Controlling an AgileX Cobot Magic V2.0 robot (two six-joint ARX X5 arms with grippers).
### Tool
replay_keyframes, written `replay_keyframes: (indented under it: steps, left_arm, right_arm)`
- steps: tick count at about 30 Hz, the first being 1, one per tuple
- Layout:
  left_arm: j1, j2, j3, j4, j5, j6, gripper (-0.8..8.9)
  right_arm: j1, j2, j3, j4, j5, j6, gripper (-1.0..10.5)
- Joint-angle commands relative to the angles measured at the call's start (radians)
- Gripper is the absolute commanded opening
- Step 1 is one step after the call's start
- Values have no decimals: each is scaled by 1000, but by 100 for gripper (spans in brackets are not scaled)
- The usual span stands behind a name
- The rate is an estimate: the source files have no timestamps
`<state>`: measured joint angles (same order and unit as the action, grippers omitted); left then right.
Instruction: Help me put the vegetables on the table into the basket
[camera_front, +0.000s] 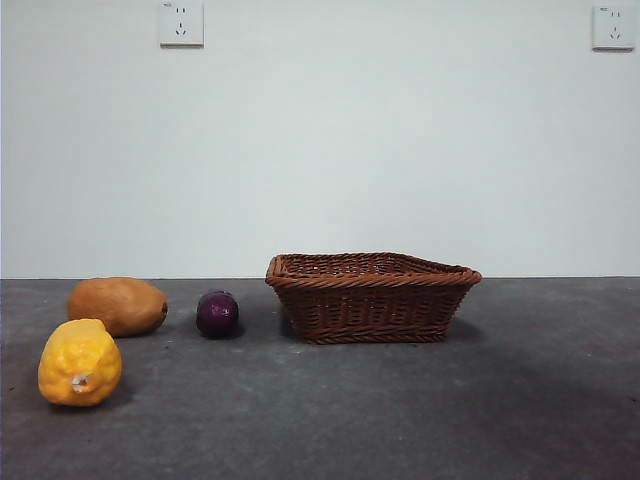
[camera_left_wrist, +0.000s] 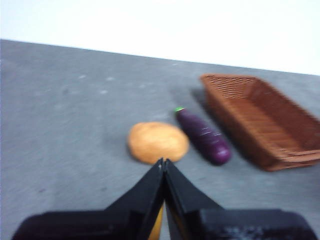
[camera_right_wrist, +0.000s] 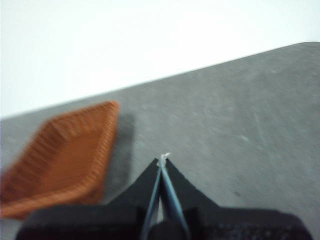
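i've got three vegetables out on the counter (camera_front: 420, 410), a flat matte dark grey surface with faint pale specks. bumpy yellow oblong one (camera_front: 80, 362) sits nearest the front camera, lumpy skin, pale stub end facing it. behind it is the smooth brown-orange oval one (camera_front: 118, 305), the biggest of the three, dull even skin. the dark purple one (camera_front: 217, 313) looks small and round from the front, but my left wrist view shows it long and glossy with a green tip, lying between the orange piece and the basket (camera_front: 371, 300), close beside the basket's wall but i can't tell if it touches. one basket, shallow rectangular woven wicker, dark reddish-brown, flared sides, braided rim; from what i see of the inside in the wrist views, nothing is in it, all three pieces lie on the counter to one side of it. left gripper (camera_left_wrist: 163, 162): black fingers pressed together to a point, holding nothing, above the counter near the orange piece, a sliver of yellow showing beneath them. right gripper (camera_right_wrist: 163, 160): fingers closed tip to tip, nothing held, over bare counter beside the basket. both wrist views are blurred. neither arm shows in the front view. two white wall sockets (camera_front: 181, 23) high on the pale wall behind.
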<state>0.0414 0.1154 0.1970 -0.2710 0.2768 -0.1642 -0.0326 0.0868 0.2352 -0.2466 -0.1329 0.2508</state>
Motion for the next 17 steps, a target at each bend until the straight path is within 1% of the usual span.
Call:
replay_keyframes:
  steps: [1, 3, 7, 11, 13, 17]
  left_arm:
    - [2, 34, 61, -43, 53, -13, -6]
    - [2, 69, 114, -82, 67, -13, -6]
    - [1, 152, 229, -165, 76, -13, -6]
    - [2, 243, 347, -244, 126, -8, -6]
    - [1, 287, 407, -288, 134, -5, -6]
    - [1, 369, 518, -358, 149, 48, -6]
  right_arm:
    - [0, 54, 84, -13, -34, 62, -12]
    - [0, 114, 165, -59, -61, 51, -11]
    - [0, 252, 338, -206, -114, -30, -11]
    - [0, 386, 502, -370, -159, -95, -11]
    - [0, 447, 577, -458, -175, -141, -11]
    - [0, 554, 692, -596, -190, -234, -11]
